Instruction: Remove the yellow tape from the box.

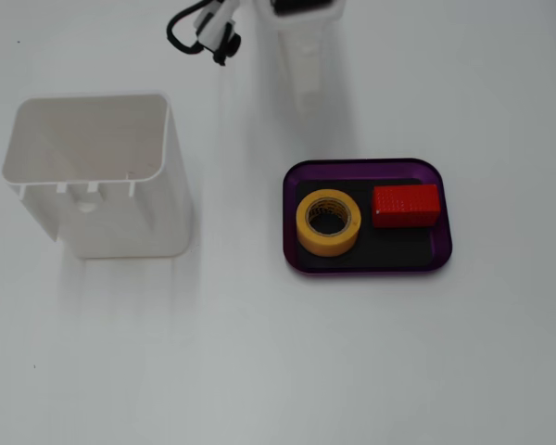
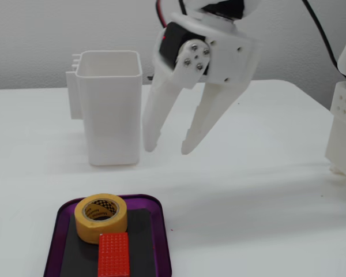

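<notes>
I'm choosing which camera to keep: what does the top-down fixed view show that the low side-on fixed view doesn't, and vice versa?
Only the top-down view shows the white container's hollow interior and the box's whole outline. Only the side-on view shows the end effector, open and raised above the table, apart from everything. Both show the yellow tape lying flat in the box beside the red block.

Bright, even light; soft shadows

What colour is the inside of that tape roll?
The yellow tape has a dark inner core with pale printed marks, clearest in the fixed view from the side.
</notes>
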